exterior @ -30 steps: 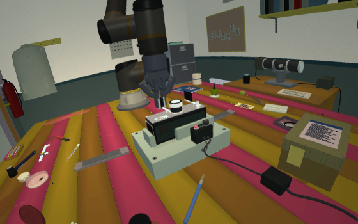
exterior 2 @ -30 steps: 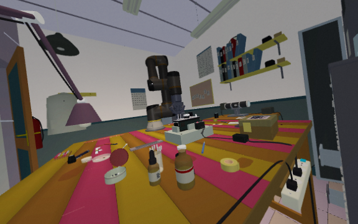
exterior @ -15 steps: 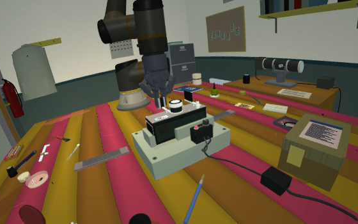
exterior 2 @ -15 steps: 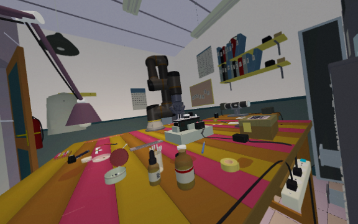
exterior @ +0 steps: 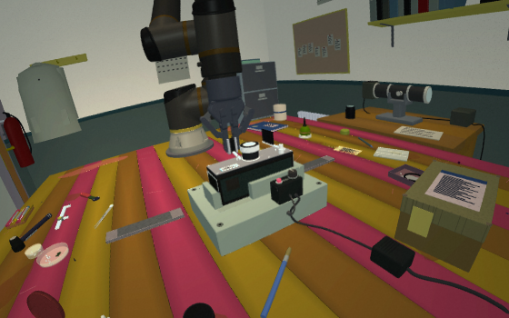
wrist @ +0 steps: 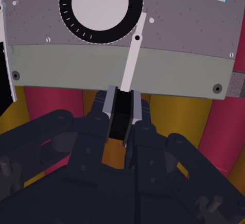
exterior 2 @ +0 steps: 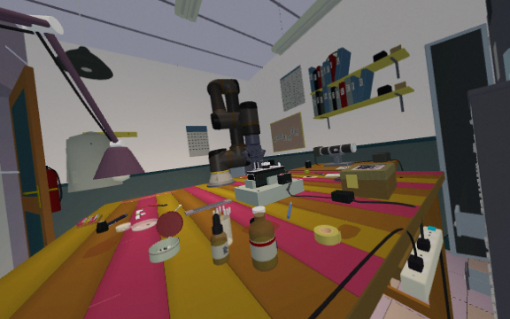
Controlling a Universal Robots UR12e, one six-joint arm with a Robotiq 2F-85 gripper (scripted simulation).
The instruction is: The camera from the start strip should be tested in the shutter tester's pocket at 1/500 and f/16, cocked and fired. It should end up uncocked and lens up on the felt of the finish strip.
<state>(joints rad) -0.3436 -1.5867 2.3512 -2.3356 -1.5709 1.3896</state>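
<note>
In the middle of the striped bench the camera [exterior: 249,172] sits lens up in the pocket of the pale shutter tester [exterior: 256,202]. Its silver top plate carries the lens [wrist: 99,6] with a black marked ring around it. A thin pale lever [wrist: 131,61] reaches from the plate toward me and ends in a black tip [wrist: 121,115]. My gripper [wrist: 121,111] is clamped on that black lever tip, at the camera's far edge as the side camera sees it [exterior: 231,144]. A black control box [exterior: 286,187] with a red button sits on the tester's front.
A cardboard box [exterior: 446,211] stands right of the tester, with a black power brick [exterior: 392,256] and its cable in front. Grey felt strips lie left [exterior: 144,226] and behind right [exterior: 319,162]. A blue pen [exterior: 275,284] lies near the front edge, small tools at far left.
</note>
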